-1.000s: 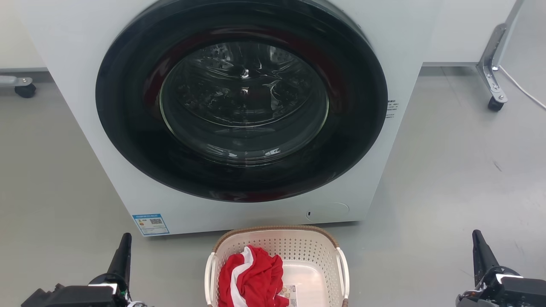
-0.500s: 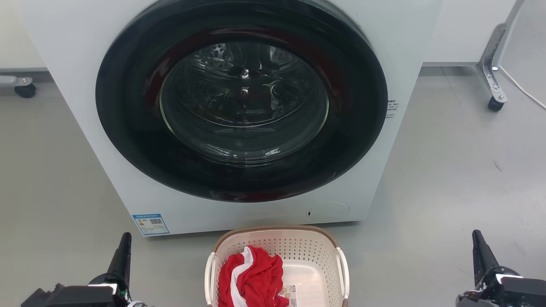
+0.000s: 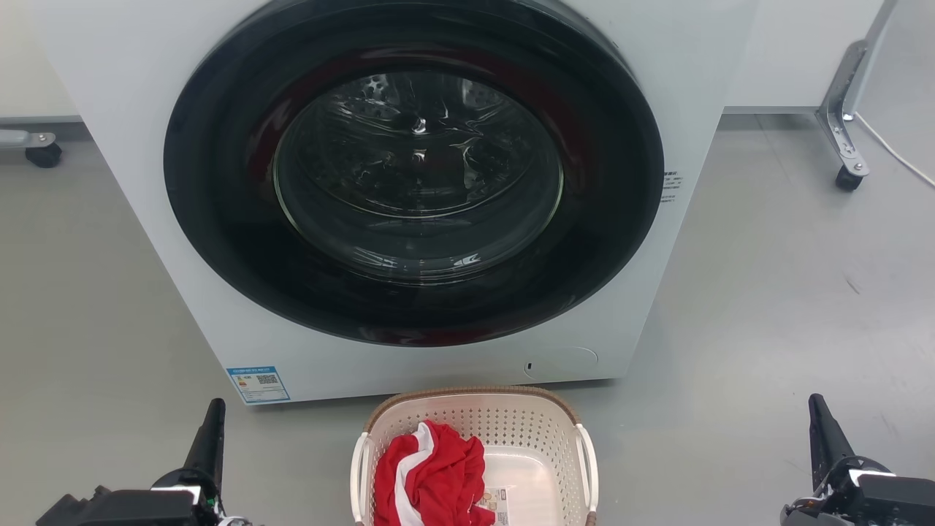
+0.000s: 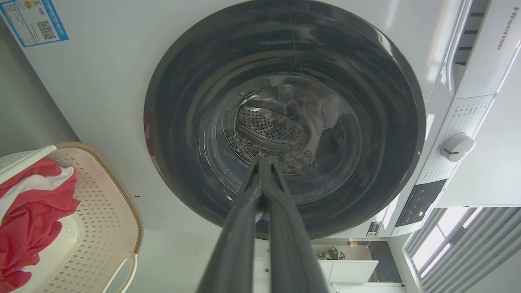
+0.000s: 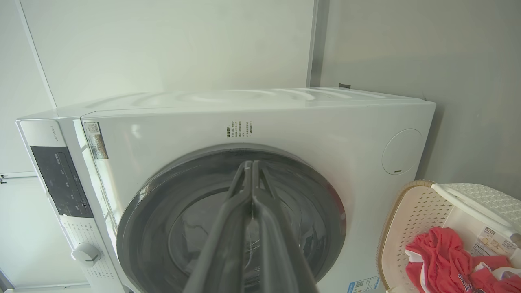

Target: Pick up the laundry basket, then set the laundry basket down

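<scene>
nothing has shifted over the last second: the laundry basket (image 3: 529, 427), both grippers and the camera hold the same places in the head view. the basket stands upright on the smooth grey floor (image 3: 767, 307), near and in the middle, just in front of the white washing machine (image 3: 109, 131) and below its closed round door (image 3: 416, 175). a crumpled red and white garment (image 3: 431, 471) lies in its left half. the left gripper (image 3: 215, 410) sits well to the left of the basket and the right gripper (image 3: 816, 403) well to the right, neither touching a handle. each has its fingers pressed together on nothing, as the wrist views confirm. that stillness settles little for the task: a basket resting on the floor with both arms parked apart fits a pause before the lift as well as one after the setting down. a metal frame on a castor (image 3: 847, 175) stands at the far right, and another castor (image 3: 42, 155) at the far left.
</scene>
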Available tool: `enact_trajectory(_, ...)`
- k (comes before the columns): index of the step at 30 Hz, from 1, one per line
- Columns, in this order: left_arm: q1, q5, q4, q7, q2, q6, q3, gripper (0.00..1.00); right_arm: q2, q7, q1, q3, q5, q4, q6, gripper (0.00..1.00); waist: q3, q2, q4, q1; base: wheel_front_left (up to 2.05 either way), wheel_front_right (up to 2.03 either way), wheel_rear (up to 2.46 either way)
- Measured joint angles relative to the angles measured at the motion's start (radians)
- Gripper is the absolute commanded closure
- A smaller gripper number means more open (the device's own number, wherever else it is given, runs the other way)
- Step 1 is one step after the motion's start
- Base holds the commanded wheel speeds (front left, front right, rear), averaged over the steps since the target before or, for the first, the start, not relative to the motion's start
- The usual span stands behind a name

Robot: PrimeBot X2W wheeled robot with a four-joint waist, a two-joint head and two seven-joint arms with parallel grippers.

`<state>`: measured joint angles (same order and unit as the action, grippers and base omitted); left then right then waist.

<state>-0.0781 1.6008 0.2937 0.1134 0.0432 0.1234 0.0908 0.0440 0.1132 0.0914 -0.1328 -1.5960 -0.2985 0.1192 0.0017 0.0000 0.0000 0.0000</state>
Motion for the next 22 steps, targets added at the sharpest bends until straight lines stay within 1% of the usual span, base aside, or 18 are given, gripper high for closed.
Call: enact_trajectory(22,0.0,0.0,0.001,0.0,0.0,0.0,0.0,1.0,0.0,0.0,0.0,0.0,-0.001,0.0,0.0,1.0,0.0,0.0,0.0,0.0,0.0,0.0,0.0)
